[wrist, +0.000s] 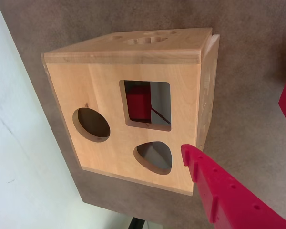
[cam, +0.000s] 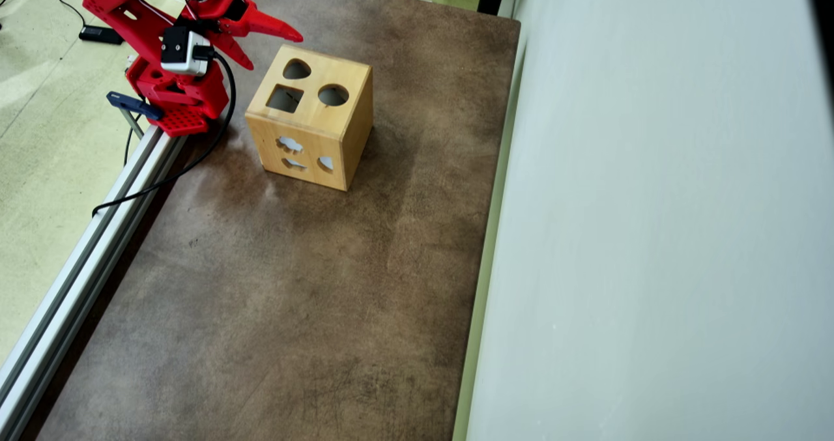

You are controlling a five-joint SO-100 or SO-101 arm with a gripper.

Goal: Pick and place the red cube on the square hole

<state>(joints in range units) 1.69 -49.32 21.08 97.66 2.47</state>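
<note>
The light wooden box (wrist: pixel 105 81) stands on the brown table, its holed top face turned toward the wrist camera. Through the square hole (wrist: pixel 159 102) the red cube (wrist: pixel 139 104) shows, lying inside the box. In the overhead view the square hole (cam: pixel 285 98) looks dark and the cube cannot be made out. My red gripper (cam: pixel 276 53) hovers just left of and behind the box (cam: pixel 313 141), open and holding nothing. In the wrist view one pointed finger (wrist: pixel 205 176) rises at lower right, past the box's corner, and the gripper (wrist: pixel 238 114) spans toward the right edge.
A round hole (wrist: pixel 91 125) and a rounded teardrop hole (wrist: pixel 154 156) share the box's top face. In the overhead view a pale wall (cam: pixel 651 200) borders the table on the right and an aluminium rail (cam: pixel 85 258) on the left. A black cable (cam: pixel 195 148) trails from the arm base.
</note>
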